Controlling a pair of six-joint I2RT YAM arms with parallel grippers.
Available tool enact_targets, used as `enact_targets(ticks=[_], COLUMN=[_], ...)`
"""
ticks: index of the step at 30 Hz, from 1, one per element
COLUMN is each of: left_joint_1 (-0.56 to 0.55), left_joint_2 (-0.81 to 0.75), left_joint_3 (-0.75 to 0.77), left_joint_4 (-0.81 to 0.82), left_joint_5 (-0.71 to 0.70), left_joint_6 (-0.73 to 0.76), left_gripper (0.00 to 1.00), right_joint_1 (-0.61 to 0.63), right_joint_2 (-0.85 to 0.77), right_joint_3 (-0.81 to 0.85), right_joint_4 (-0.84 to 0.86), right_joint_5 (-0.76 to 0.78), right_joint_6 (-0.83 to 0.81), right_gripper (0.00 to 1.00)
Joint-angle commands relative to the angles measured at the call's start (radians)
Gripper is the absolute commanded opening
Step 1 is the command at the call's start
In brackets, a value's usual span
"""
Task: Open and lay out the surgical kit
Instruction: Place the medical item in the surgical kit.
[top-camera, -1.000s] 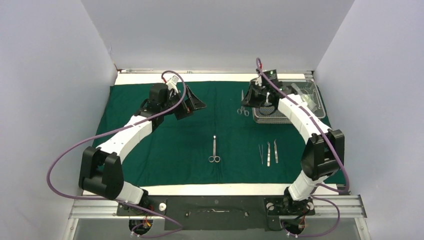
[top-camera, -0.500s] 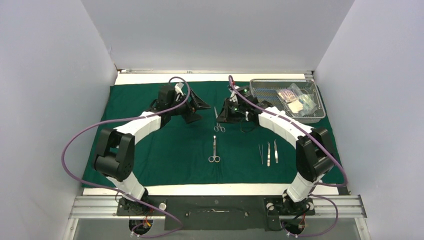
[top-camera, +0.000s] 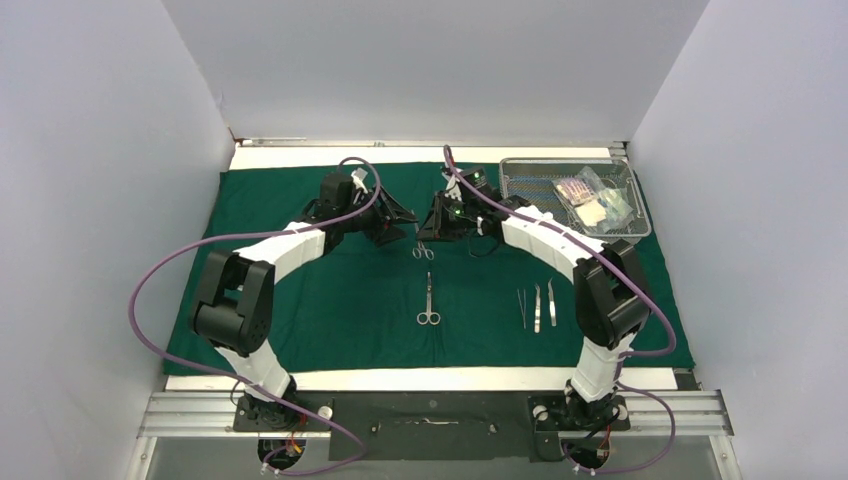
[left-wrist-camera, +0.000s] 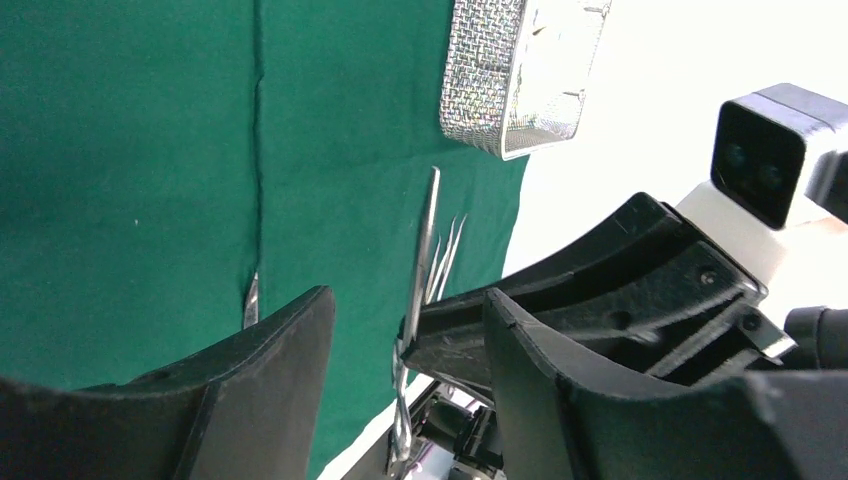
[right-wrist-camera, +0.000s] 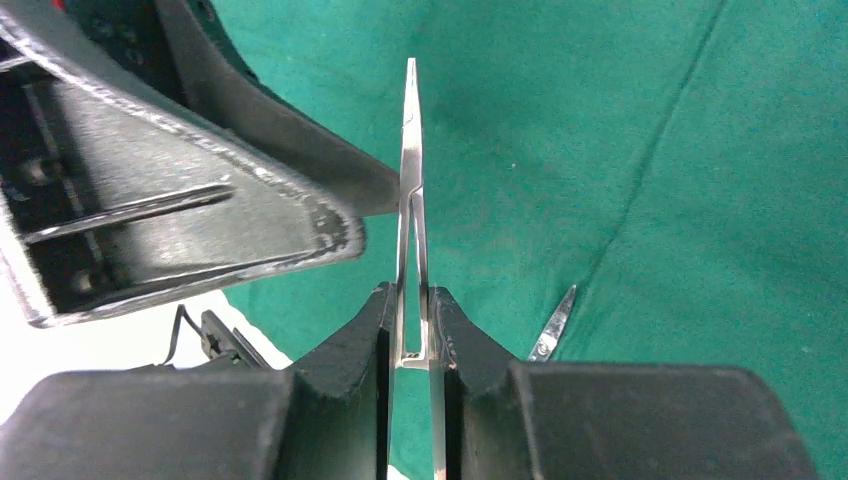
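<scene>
White walls (top-camera: 430, 70) box in the table (top-camera: 420, 379) on three sides. A dark green drape (top-camera: 330, 290) lies spread flat over most of it, with a fold line running across it.

The tray (top-camera: 530, 185) is silver wire mesh and sits at the drape's far right corner, close to the back and right walls. It holds clear packets (top-camera: 592, 200). Three slim tweezers (top-camera: 537, 306) lie side by side on the near right of the drape. One steel ring-handled forceps (top-camera: 428, 300) lies at the centre, pointing away from the arms.

A second forceps (right-wrist-camera: 410, 180) is clamped between the fingers of the right gripper (top-camera: 432, 228) above the middle of the drape, its rings hanging toward the cloth. The left gripper (top-camera: 400, 218) is just beside it with its jaws partly open. In the left wrist view the second forceps stands between the left fingers (left-wrist-camera: 260, 390). Whether they touch it I cannot tell.

The left half of the drape is bare cloth.

Black fingers block much of both wrist views. The second forceps' rings are cut off at the bottom of the right wrist view. What the packets contain is too small to read.
</scene>
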Motion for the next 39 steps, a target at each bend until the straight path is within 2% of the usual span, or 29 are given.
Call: enact_targets(ticks=[1, 6, 9, 13, 21, 24, 25, 27, 30, 34, 39], left_joint_1=[0.001, 0.006, 0.006, 0.006, 0.001, 0.001, 0.001, 0.001, 0.003, 0.004, 0.001], left_joint_2=[0.014, 0.018, 0.019, 0.028, 0.031, 0.034, 0.033, 0.032, 0.027, 0.015, -0.017], left_joint_3=[0.045, 0.055, 0.070, 0.063, 0.062, 0.066, 0.066, 0.070, 0.083, 0.088, 0.031], left_joint_4=[0.005, 0.067, 0.031, -0.001, -0.044, -0.057, -0.057, -0.103, -0.147, -0.221, -0.229], left_joint_5=[-0.042, 0.002, -0.013, -0.017, -0.021, -0.017, -0.016, -0.016, -0.012, -0.002, 0.019], left_joint_6=[0.010, -0.057, -0.036, -0.013, 0.061, 0.099, 0.111, 0.142, 0.211, 0.318, 0.386], left_gripper=[0.52, 0.46, 0.42, 0.26, 0.00, 0.00, 0.00, 0.00, 0.00, 0.00, 0.00], right_joint_1=[0.013, 0.025, 0.029, 0.037, 0.044, 0.044, 0.044, 0.044, 0.043, 0.025, -0.026], right_joint_2=[0.004, 0.017, 0.027, 0.037, 0.048, 0.048, 0.047, 0.044, 0.023, -0.018, -0.120], right_joint_3=[0.041, 0.051, 0.056, 0.064, 0.061, 0.062, 0.062, 0.065, 0.069, 0.067, 0.016], right_joint_4=[0.054, 0.048, 0.045, 0.045, 0.055, 0.054, 0.050, 0.030, -0.004, -0.036, -0.074], right_joint_5=[-0.041, -0.053, -0.060, -0.071, -0.089, -0.090, -0.090, -0.076, -0.023, 0.026, 0.142], right_joint_6=[0.020, 0.021, 0.025, 0.026, 0.033, 0.032, 0.030, 0.018, -0.012, -0.038, -0.051], right_gripper=[0.05, 0.05, 0.05, 0.05, 0.05, 0.05, 0.11, 0.40, 0.63, 0.72, 0.72])
